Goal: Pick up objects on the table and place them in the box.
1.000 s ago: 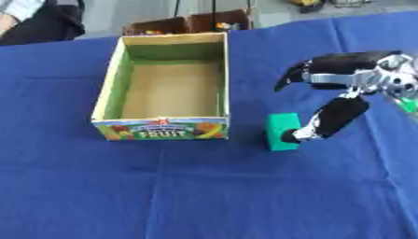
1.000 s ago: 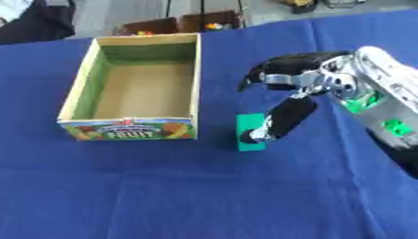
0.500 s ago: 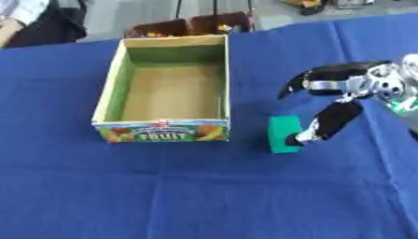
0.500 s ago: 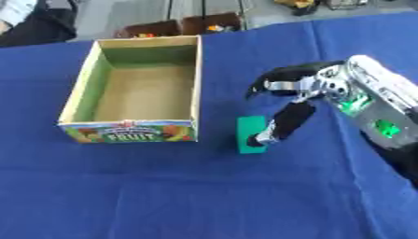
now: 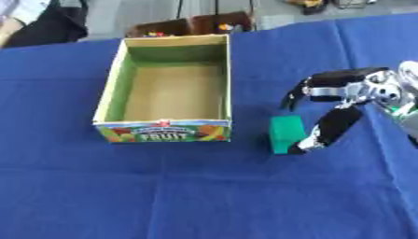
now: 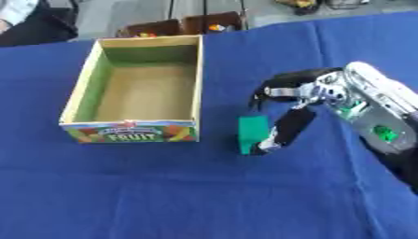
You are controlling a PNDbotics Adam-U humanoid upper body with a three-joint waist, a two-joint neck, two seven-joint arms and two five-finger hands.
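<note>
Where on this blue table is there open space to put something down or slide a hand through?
The near stretch of blue cloth in front of the box and green block is bare, as is the strip left of the box. The box's floor looks empty too. It is crowded on the right, where the right hand arches over the block, a narrow gap from the box.

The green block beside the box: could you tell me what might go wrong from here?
The right hand has its thumb at the green block with the fingers arched above, not closed. The upright block could tip or slide on the cloth. It stands close to the box, so a nudge might push it against the wall.
</note>
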